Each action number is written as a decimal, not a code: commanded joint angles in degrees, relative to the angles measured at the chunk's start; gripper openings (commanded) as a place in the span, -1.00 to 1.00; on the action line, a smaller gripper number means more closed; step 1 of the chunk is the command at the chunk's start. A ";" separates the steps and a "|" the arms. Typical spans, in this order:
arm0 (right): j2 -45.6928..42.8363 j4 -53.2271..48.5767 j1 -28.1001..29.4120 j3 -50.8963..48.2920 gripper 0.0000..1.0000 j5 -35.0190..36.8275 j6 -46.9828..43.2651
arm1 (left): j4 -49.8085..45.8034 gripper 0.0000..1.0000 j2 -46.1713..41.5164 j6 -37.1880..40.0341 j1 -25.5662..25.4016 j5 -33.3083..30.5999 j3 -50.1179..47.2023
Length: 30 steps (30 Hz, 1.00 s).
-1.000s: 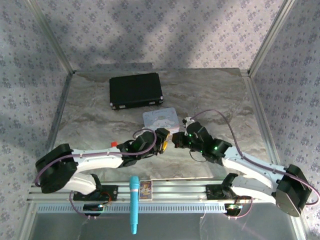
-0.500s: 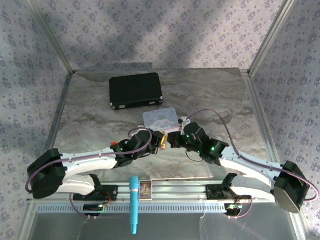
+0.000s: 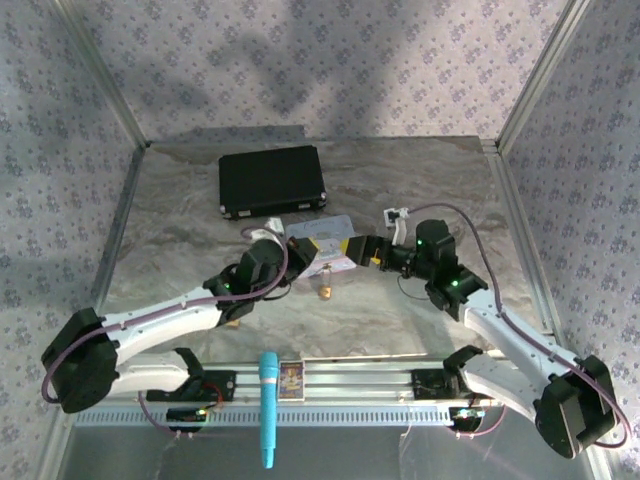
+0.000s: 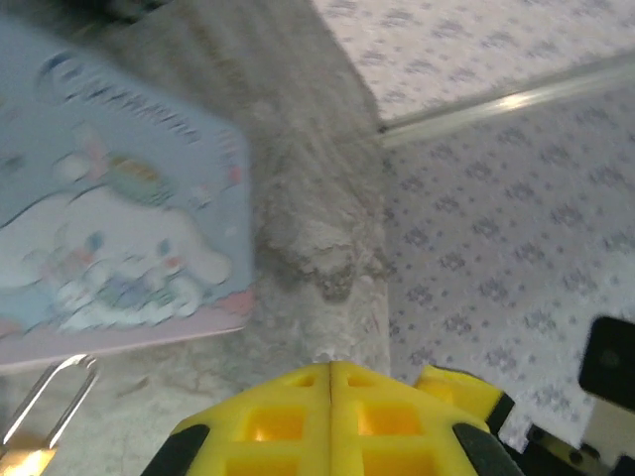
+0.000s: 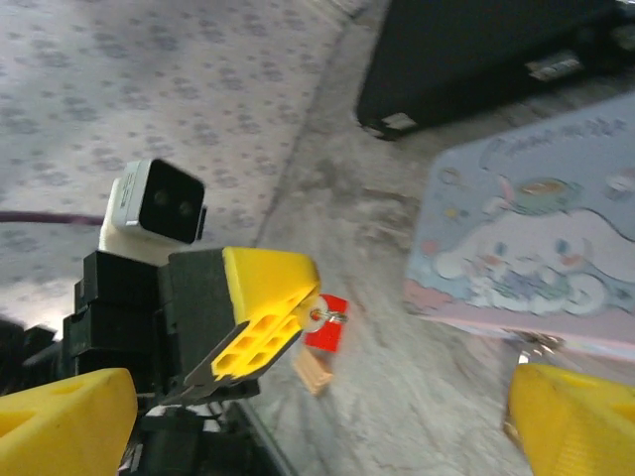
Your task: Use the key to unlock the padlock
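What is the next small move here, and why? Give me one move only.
Probably bring the open right claw to the left claw's tip and grip the key. The padlock lies loose on the table before the pale blue tin, in neither claw, while the shut left claw seems to pinch the key at its tip; the key likely needs handing over first.

White shells, black joints and mauve cables [image 5: 50, 216] clothe the left arm [image 3: 165, 322] and right arm [image 3: 508, 338]; green lights [image 3: 452, 283] glow, and yellow gridded pads [image 4: 268, 431] face the left gripper [image 4: 330, 371].
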 commanded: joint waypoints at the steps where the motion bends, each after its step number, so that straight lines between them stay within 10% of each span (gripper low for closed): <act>1: -0.93 9.33 -1.65 2.19 0.82 -8.25 2.30 | -0.56 -1.00 -3.45 22.00 0.34 10.60 7.81; 14: -2.55 34.01 1.09 -2.66 0.28 -7.98 9.09 | 2.12 -1.00 -7.86 31.09 0.46 24.49 12.00; 30: -2.46 31.15 5.89 -1.21 -0.23 -7.90 3.19 | 7.65 -1.00 -6.60 28.50 -0.85 25.23 12.24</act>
